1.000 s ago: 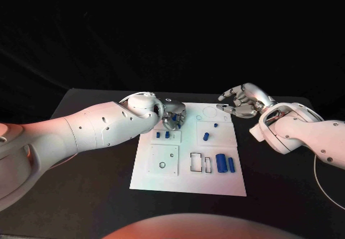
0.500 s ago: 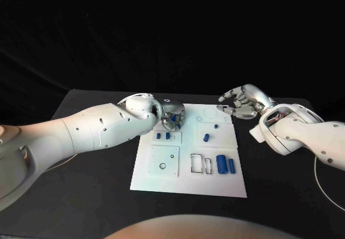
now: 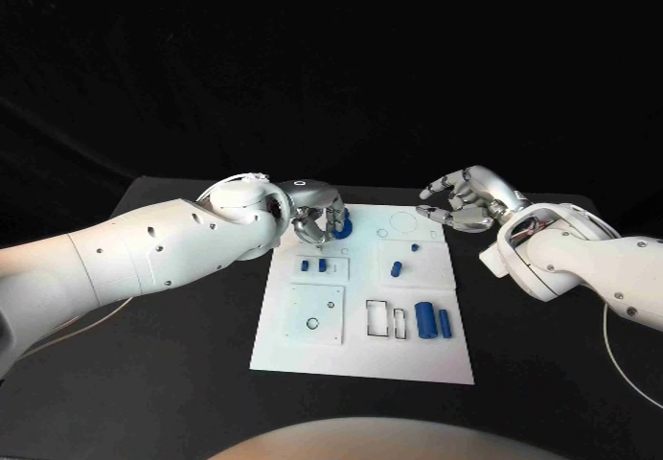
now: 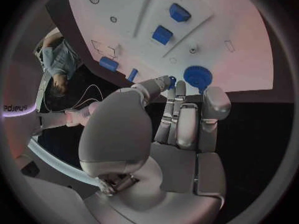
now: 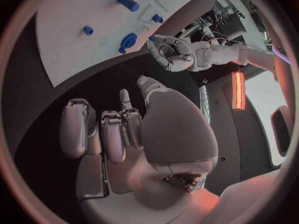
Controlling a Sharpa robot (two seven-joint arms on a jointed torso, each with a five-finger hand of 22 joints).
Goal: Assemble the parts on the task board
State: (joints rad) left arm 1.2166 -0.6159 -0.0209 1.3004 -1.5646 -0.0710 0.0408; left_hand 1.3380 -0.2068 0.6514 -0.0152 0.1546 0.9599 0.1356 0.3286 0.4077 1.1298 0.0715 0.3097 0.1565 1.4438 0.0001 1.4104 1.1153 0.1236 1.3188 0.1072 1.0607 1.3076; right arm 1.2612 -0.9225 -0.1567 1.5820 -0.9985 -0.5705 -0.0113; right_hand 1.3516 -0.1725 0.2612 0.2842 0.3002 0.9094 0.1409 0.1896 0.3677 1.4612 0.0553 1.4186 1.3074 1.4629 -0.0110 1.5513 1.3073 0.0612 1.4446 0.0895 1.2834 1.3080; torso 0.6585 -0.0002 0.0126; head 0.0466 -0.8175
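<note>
Your left hand point(image 3: 315, 218) hovers over the board's point(image 3: 362, 355) far left corner with its fingers curled in, and the wrist view shows the fingertips point(image 4: 169, 81) close together on something small and blue beside a round blue gear point(image 4: 197, 76); you cannot tell from these frames whether they truly hold it. In the head view the gear point(image 3: 341, 226) shows just beside the hand, by the board's far edge. Nearer you, two small blue pegs point(image 3: 313, 263) stand in a square recess, and below that lies a square plate point(image 3: 316, 309) with a small ring on it. Toward the board's middle, a slanted blue peg point(image 3: 397, 264) lies in the upper right recess with a tiny blue piece point(image 3: 413, 245) beyond it. Lower down, two dark outlined slots point(image 3: 376, 314) sit next to a wide blue block point(image 3: 425, 315) and a slim blue bar point(image 3: 445, 319), side by side. Your right hand point(image 3: 463, 202) hangs above the table point(image 3: 180, 383) just off the board's far right corner, fingers loosely curled and apart, palm empty in its wrist view point(image 5: 124, 129).
</note>
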